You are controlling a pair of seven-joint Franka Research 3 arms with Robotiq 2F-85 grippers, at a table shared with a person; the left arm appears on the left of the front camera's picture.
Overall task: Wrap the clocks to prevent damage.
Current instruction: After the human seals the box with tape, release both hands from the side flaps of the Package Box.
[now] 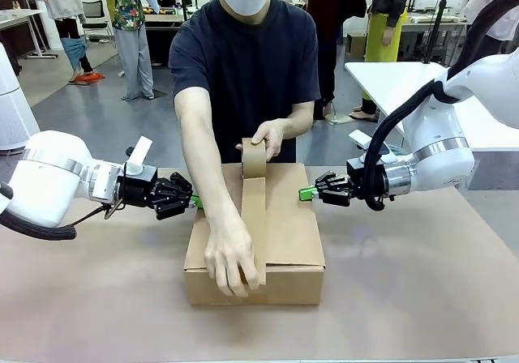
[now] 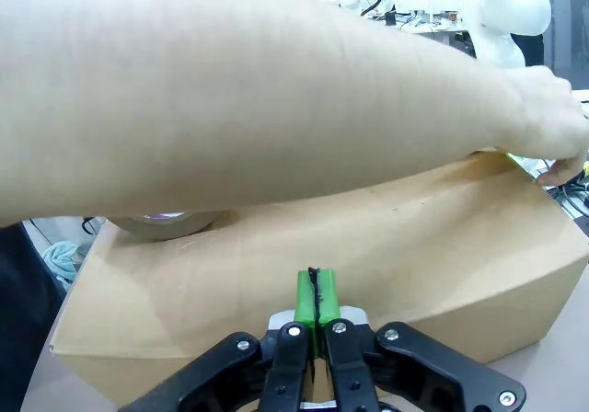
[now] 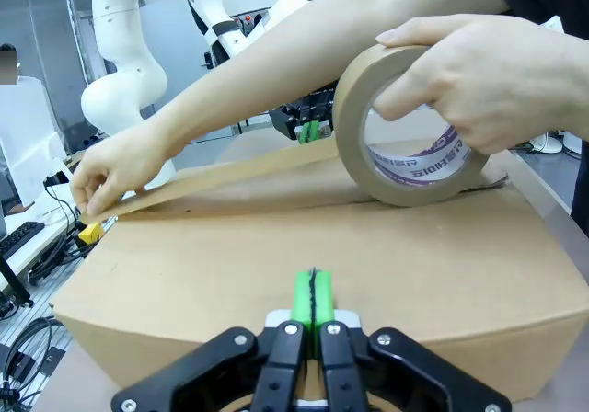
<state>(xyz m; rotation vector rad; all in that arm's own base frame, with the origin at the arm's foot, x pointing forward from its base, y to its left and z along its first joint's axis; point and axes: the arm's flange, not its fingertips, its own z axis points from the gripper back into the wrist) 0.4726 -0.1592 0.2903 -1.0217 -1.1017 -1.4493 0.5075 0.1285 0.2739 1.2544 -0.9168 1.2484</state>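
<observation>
A brown cardboard box is set in the middle of the table. A strip of brown tape is being pulled across its top from a tape roll by a person's hands. The left gripper and right gripper are shut over the box top's left and right edges, with nothing held

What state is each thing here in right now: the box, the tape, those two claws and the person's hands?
cardboard box: flaps closed, being taped.
tape roll: upright on the box top, strip pulled out along the seam.
left gripper: shut, pads over the edge of the box top.
right gripper: shut, pads over the opposite edge.
person's hands: one presses the strip's end, the other holds the roll.
</observation>
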